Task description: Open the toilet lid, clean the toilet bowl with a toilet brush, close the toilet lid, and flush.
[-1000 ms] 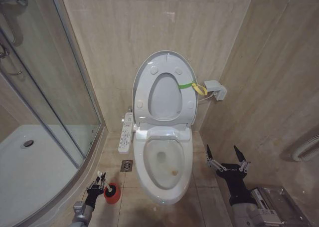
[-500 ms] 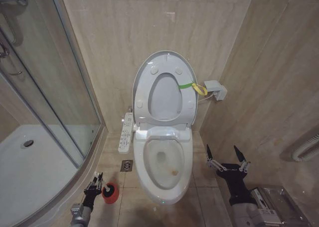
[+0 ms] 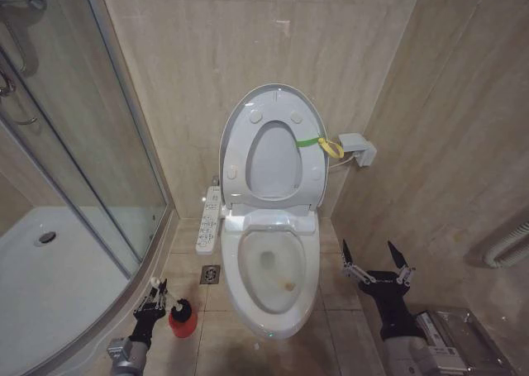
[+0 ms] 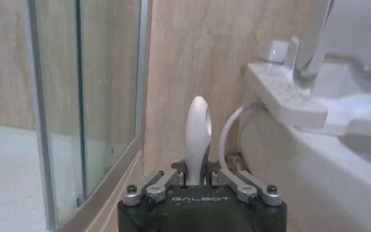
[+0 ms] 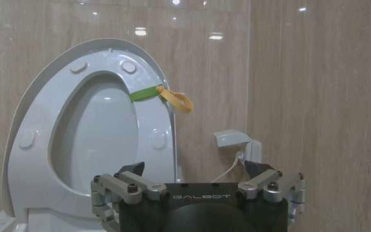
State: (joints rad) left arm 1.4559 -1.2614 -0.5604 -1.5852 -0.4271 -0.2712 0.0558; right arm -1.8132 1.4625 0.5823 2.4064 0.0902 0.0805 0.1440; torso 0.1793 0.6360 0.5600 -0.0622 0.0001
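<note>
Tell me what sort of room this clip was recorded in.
A small tiled bathroom, most likely residential. A floor-standing smart toilet bowl with its toilet lid raised stands against the wall, a curved glass shower enclosure sits beside it, and a red brush holder rests on the floor.

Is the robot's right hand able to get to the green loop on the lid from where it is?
Probably yes. The right hand hangs open beside the toilet bowl, and nothing stands between it and the strap loop on the raised toilet lid above.

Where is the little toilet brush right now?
In the head view, the thin white-handled toilet brush is being lifted out of its red holder cup on the floor left of the white toilet bowl, held by the left end effector.
</note>
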